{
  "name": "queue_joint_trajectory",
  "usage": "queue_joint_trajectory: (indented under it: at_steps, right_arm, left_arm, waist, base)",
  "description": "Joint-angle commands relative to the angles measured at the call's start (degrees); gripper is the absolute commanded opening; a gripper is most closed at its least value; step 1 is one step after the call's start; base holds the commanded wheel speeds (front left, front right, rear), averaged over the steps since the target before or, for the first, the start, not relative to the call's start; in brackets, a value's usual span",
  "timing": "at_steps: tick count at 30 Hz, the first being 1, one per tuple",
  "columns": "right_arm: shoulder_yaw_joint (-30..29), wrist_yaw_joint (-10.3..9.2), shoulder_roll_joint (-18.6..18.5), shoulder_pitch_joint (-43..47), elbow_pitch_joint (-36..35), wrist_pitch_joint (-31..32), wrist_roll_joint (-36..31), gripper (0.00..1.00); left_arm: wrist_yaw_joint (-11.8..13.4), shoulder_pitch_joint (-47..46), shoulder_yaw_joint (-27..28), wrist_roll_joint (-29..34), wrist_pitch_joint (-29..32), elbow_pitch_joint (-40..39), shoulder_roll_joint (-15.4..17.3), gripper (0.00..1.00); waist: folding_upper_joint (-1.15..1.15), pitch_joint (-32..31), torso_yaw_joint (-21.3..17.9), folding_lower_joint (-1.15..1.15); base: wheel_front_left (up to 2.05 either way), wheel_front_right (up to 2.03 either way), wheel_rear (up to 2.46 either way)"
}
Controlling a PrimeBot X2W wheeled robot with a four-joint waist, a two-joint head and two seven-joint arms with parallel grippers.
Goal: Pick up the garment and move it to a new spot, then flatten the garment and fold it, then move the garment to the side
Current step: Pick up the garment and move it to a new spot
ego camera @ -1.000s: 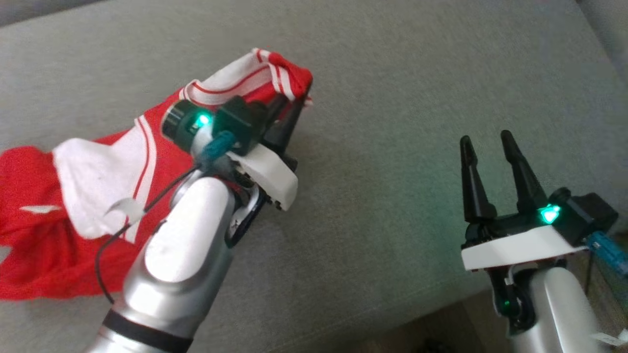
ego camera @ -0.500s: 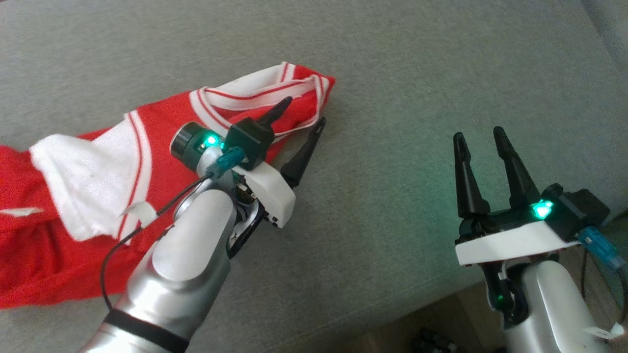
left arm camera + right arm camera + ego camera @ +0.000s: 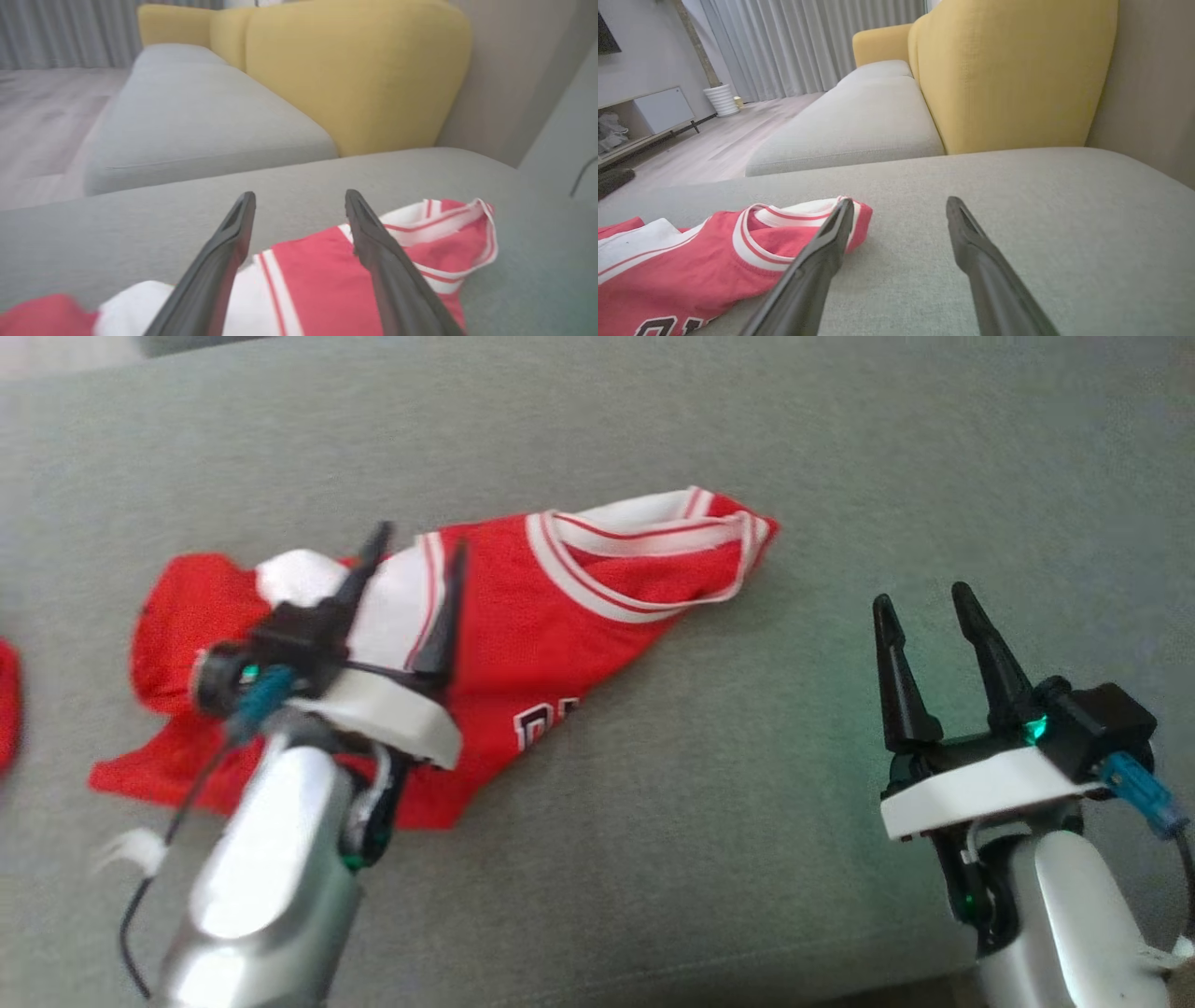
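The garment (image 3: 560, 644), a red jersey with white trim and dark lettering, lies crumpled on the grey sofa cushion (image 3: 747, 821), its neck opening toward the right. My left gripper (image 3: 417, 543) stands open above the jersey's left white part, with nothing between its fingers. In the left wrist view the open left gripper (image 3: 300, 196) hovers over the garment (image 3: 317, 280). My right gripper (image 3: 922, 597) is open to the right of the jersey, apart from it. In the right wrist view the garment (image 3: 691, 270) lies left of the open right gripper (image 3: 901, 201).
A yellow backrest (image 3: 1008, 74) rises behind the cushion, with another grey seat (image 3: 859, 126) beyond it. Wooden floor (image 3: 705, 154), curtains (image 3: 808, 42) and a low cabinet (image 3: 649, 112) lie further off. A red patch (image 3: 6, 700) shows at the head view's left edge.
My left gripper has opened and let go of the jersey's neck end, then drawn back to the left. The jersey now lies on the cushion. The head view has shifted; the right gripper stays open.
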Motion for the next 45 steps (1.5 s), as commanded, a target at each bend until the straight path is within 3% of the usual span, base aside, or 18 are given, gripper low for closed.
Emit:
queue_joint_trajectory:
  at_steps: [1, 9, 14, 29, 45]
  right_arm:
    - [1.0, 0.44, -0.2, -0.7, -2.3, 0.2, -0.4, 1.00]
    - [0.9, 0.44, -0.2, 0.5, -2.1, 2.3, -1.5, 1.00]
    - [0.9, 0.44, -0.2, 1.2, -1.8, 3.1, -1.9, 1.00]
    - [0.7, 0.44, -0.2, 6.5, -2.0, 5.0, -2.3, 1.00]
    - [0.1, 0.44, -0.2, 8.6, -3.3, 5.8, -2.2, 1.00]
  left_arm:
    - [0.4, -0.7, 2.7, -0.2, -0.7, -2.8, 1.4, 1.00]
    - [2.6, 6.9, 11.6, -0.2, -0.7, -8.2, 3.7, 1.00]
    - [2.3, 10.7, 14.3, 0.1, -0.7, -9.3, 4.3, 1.00]
    - [1.6, 18.8, 14.5, 2.5, -0.7, -10.5, 3.0, 1.00]
    - [2.0, 21.5, 13.7, 3.2, -0.7, -10.4, 3.1, 1.00]
  waist:
    - [0.00, -1.8, 2.6, 0.00]
    - [0.00, -4.7, 6.7, 0.00]
    - [0.00, -6.2, 8.1, 0.00]
    - [0.00, -11.9, 8.8, 0.00]
    - [0.00, -13.3, 8.8, 0.00]
  base:
    - [0.00, 0.00, 0.00]
    - [0.00, 0.00, 0.00]
    - [0.00, 0.00, 0.00]
    - [0.00, 0.00, 0.00]
    - [0.00, 0.00, 0.00]
